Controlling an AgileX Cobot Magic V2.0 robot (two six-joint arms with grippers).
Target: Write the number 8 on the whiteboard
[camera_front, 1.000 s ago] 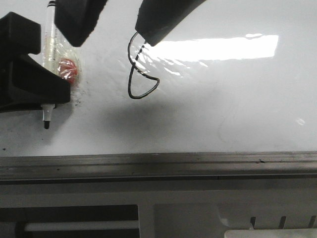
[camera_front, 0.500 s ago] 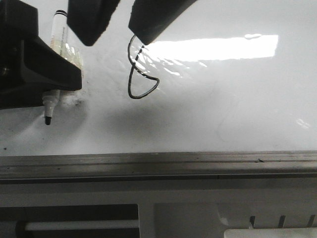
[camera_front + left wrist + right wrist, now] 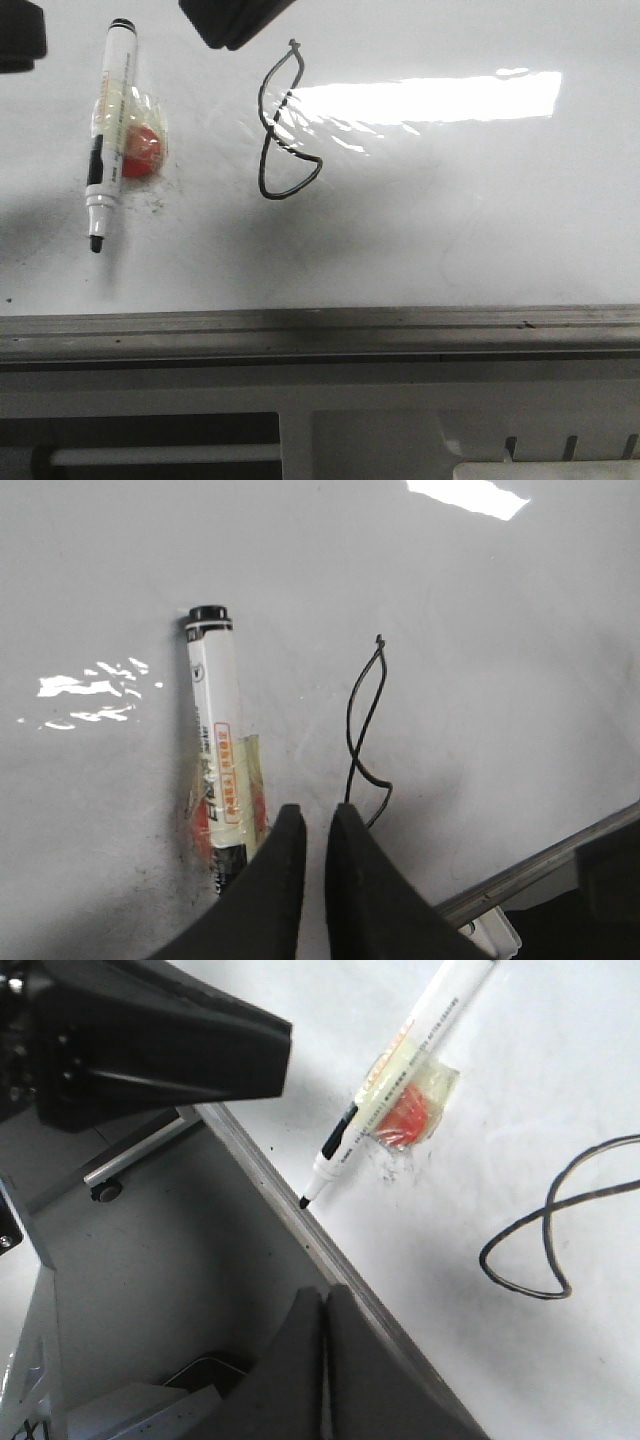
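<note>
The number 8 [image 3: 272, 135] is a thin dark slanted figure on the glossy whiteboard [image 3: 450, 220]. It also shows in the left wrist view [image 3: 365, 710] and partly in the right wrist view [image 3: 553, 1215]. A white marker [image 3: 105, 150] lies flat on the board left of the 8, tip toward the rail, with a red lump [image 3: 140, 148] taped to it. My left gripper [image 3: 312, 820] hovers above the board between marker [image 3: 222, 760] and 8, its jaws a narrow slit apart and empty. My right gripper [image 3: 325, 1300] is shut and empty over the board's rail.
A grey metal rail [image 3: 320, 335] runs along the board's near edge, with a grey frame and a white tray corner [image 3: 545, 470] below it. Dark arm parts sit at the top edge [image 3: 235, 20] and top left corner [image 3: 20, 35]. A large black arm part [image 3: 150, 1050] hangs off the board.
The black arm parts that covered the marker and the top of the 8 have pulled away upward. The marker now lies fully uncovered, slightly turned, and the whole 8 shows.
</note>
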